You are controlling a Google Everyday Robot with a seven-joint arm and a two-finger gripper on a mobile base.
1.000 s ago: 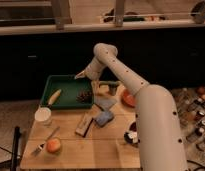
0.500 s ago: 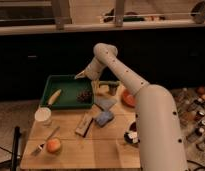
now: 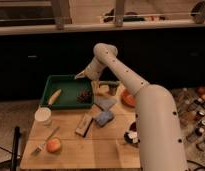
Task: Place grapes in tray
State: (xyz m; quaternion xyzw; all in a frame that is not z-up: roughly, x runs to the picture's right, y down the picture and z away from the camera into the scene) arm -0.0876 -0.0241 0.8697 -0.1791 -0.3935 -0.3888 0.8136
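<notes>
The grapes [image 3: 85,95] lie inside the tray [image 3: 62,81], near its right rim. The gripper [image 3: 79,76] hovers above the tray's back right part.

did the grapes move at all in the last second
No. The grapes lie at the same spot in the tray, right of the corn; the pincer hovers above.

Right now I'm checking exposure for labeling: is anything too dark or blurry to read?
Camera view: soft all over; the background behind the table is nearly black. The claw sits over the green tray's far edge, dim against the dark. The grapes lying in the tray read only as a dark lump.
</notes>
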